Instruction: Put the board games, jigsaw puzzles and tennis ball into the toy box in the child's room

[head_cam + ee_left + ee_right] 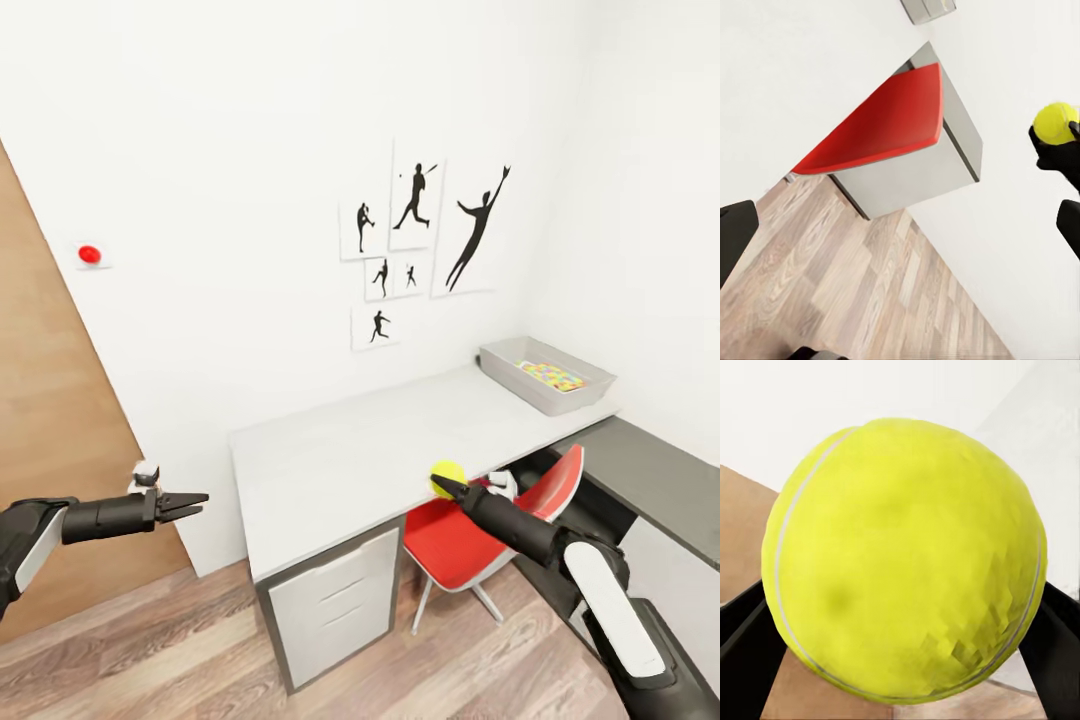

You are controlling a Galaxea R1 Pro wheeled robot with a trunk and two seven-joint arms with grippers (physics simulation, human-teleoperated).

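Note:
The yellow-green tennis ball (447, 474) (904, 555) hangs just over the front edge of the pale table (380, 450), with my right gripper (452, 486) (900, 660) shut on it. Its black fingers (746, 641) press the ball from both sides. The ball (1054, 122) also shows in the left wrist view. At the table's far right end stands the grey toy box (512, 358), with a multicolour jigsaw puzzle (551, 376) lying inside. My left gripper (186, 503) hovers left of the table by the door, open and holding nothing. The board games and the bed are out of view.
A red-and-white swivel chair (470, 535) (889, 120) stands under the table, right below my right arm. Grey drawers (335, 600) close the table's left end. A lower dark grey unit (650, 480) joins on the right. A wooden door (50, 420) and a red wall button (89, 254) are at left.

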